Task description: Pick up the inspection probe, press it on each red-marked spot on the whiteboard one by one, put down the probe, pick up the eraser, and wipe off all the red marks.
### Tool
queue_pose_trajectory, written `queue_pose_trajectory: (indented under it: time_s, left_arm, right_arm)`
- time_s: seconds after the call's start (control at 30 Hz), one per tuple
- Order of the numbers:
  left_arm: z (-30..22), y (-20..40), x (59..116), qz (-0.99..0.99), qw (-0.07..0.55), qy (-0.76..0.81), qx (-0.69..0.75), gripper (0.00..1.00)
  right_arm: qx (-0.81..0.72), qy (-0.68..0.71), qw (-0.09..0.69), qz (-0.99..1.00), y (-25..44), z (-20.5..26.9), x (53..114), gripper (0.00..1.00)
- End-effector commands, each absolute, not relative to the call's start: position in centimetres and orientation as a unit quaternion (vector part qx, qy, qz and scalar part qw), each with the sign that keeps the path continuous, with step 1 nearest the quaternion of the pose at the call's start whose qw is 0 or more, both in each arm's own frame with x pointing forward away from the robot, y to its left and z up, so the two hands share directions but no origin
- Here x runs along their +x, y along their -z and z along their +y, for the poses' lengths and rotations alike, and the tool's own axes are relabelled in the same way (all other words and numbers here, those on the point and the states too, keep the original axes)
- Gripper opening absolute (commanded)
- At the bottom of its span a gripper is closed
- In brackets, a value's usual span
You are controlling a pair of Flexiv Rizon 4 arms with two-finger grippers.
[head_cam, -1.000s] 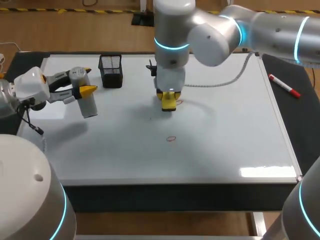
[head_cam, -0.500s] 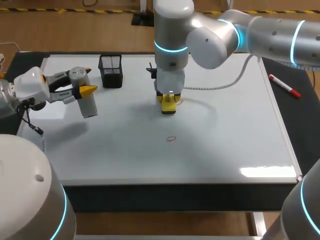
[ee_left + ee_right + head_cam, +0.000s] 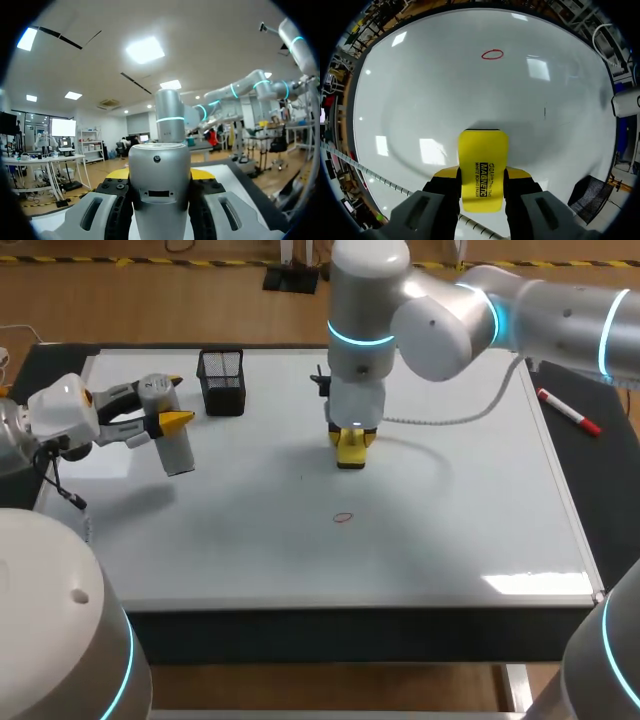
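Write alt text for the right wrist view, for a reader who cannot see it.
The right gripper holds a yellow eraser between its fingers, low over the whiteboard. One red oval mark lies on the board ahead of the eraser.

Dark table, large whiteboard laid flat over most of it, black mesh pen cup upright near the board's far left corner, small red oval mark near the board's middle, red marker on the tabletop beside the board's right edge.
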State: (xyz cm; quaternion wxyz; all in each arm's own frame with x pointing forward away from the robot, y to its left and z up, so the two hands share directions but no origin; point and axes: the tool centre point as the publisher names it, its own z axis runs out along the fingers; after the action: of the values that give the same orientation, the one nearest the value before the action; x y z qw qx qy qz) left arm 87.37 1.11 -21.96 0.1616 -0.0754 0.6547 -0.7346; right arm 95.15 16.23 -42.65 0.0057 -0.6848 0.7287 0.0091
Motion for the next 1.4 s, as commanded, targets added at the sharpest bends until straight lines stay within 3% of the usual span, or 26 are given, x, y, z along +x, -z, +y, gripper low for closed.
queue_pose_trajectory:
  time_s: [0.03,0.93,1.4]
  left_arm:
    - [1.1,21.9,87.3,0.655,0.163,0.734,-0.076,0.00]
    - [1.1,21.9,87.3,0.655,0.163,0.734,-0.076,0.00]
    - [1.1,21.9,87.3,0.655,0.163,0.734,-0.076,0.00]
  right_arm:
    - [-0.683,-0.006,0.007,0.731,42.5,14.7,95.0,0.00]
    - [-0.656,0.005,0.004,0.754,41.1,10.1,95.6,0.00]
    - [-0.614,0.010,0.020,0.789,37.9,2.7,97.0,0.00]
